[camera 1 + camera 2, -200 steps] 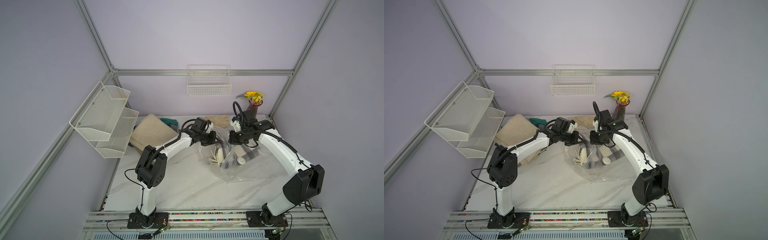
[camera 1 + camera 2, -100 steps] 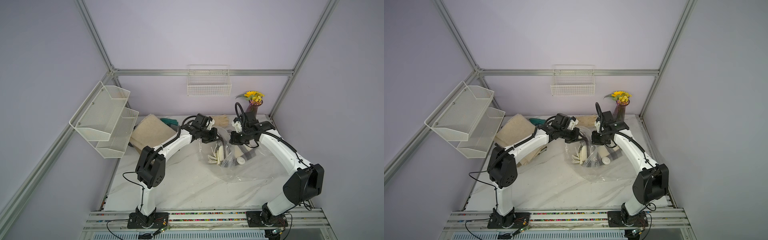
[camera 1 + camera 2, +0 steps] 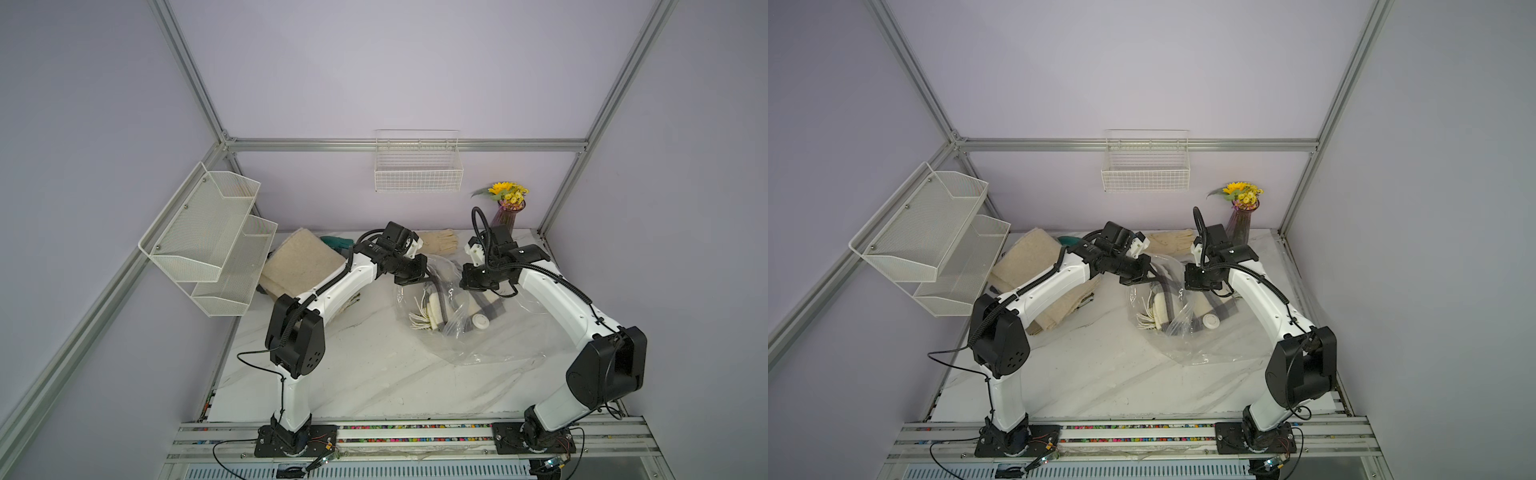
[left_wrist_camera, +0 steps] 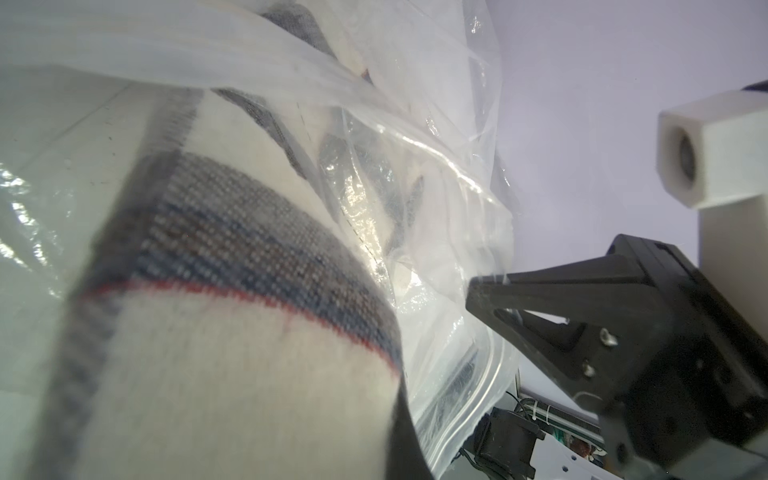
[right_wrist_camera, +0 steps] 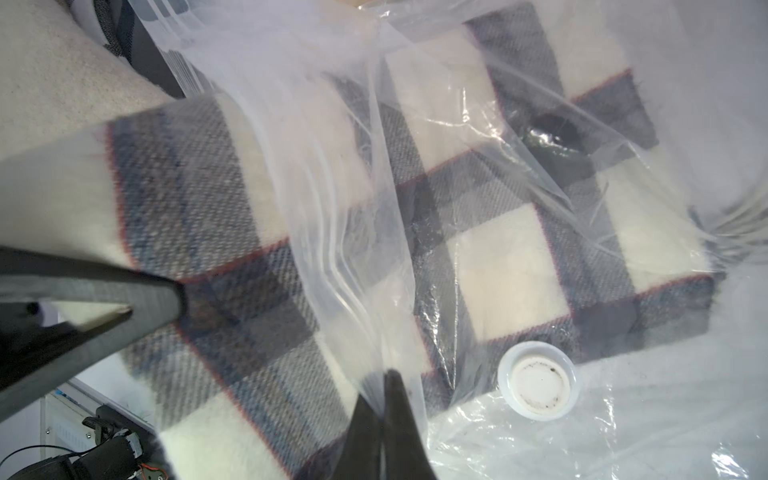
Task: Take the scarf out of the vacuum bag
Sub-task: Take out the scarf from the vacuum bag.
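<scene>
While the scarf (image 5: 498, 266) lies mostly inside the bag (image 3: 490, 345), the entry stands as follows.

Item 1, bag: clear crinkled film, on the table (image 3: 353, 374) toward 2 o'clock from centre in both top views. Its mouth faces 11 o'clock, and the white cap (image 5: 539, 384) sits on the upper face.

Item 2, scarf: cream and grey check with a thin red line, folded. The fringe shows through the film at the bag's 9 o'clock side, and one fold reaches the mouth.

Item 3, right gripper (image 5: 382, 399): closed, with a pleat of the mouth film nipped between its tips, at the bag's 12 o'clock edge.

Item 4, left gripper (image 5: 172, 297): closed, with its tip on the scarf fold at the mouth, at the bag's 10 o'clock. It appears to have the cloth, but film hazes its own wrist view, so the hold is probable rather than certain.

Step in hand, as judged: draw the scarf out through the mouth.

Handling notes:
- The right gripper should hold the film fixed, or ease toward 3 o'clock, so the bag does not follow the cloth.
- The left gripper should pull toward 9–10 o'clock, low and in line with the mouth.
- A slow pull is best, since the fringe may snag on the zip ridges.
- If only film comes away, the cloth needs gripping again, deeper.
</scene>
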{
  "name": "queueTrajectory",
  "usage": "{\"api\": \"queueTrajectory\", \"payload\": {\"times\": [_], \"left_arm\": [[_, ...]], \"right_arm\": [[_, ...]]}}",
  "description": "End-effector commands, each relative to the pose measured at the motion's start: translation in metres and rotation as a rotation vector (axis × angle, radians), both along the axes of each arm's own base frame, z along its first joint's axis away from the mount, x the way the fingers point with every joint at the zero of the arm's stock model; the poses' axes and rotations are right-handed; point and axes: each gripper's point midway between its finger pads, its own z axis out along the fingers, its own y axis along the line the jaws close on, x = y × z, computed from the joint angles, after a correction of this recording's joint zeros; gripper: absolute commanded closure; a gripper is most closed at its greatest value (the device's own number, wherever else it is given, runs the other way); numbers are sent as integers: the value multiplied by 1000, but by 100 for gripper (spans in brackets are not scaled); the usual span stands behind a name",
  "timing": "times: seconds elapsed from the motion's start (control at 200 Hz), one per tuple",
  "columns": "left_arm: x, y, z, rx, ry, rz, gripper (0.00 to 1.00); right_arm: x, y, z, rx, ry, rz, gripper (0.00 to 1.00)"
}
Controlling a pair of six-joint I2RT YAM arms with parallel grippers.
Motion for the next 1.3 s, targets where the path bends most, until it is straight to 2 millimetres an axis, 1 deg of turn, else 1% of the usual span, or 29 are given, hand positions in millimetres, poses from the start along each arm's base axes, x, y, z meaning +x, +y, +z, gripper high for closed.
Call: {"api": "queueTrajectory", "payload": {"times": [0.0, 0.135, 0.235, 0.455, 0.605, 0.69, 0.795, 0.87, 0.95, 1.075, 1.295], "left_arm": [[-2, 15, 60, -69, -137, -16, 100], [2, 26, 60, -74, -124, 5, 100], [3, 29, 62, -92, -115, 4, 100], [1, 33, 78, -120, -128, -12, 100], [-2, 40, 96, -163, -126, -24, 100], [-4, 47, 109, -180, -143, -22, 100], [-1, 59, 125, -191, -171, -4, 100], [2, 68, 131, -188, -182, 9, 100], [5, 78, 133, -192, -181, 15, 100], [10, 94, 126, -181, -162, 25, 100], [8, 123, 116, -119, -125, 36, 100]], "right_arm": [[2, -1, -4, 3, -8, 1, 100], [2, 2, -5, 22, -12, 8, 100], [1, 2, -6, 23, -12, 5, 100], [2, -1, -8, 14, -8, -13, 100], [1, -2, -13, 2, 4, -8, 100], [2, -3, -17, -6, 9, -12, 100], [2, -5, -21, -19, 15, -15, 100], [2, -5, -24, -26, 21, -14, 100], [2, -5, -24, -25, 18, -10, 100], [1, -6, -24, -31, 16, -8, 100], [0, -8, -26, -50, 16, 0, 100]]}}
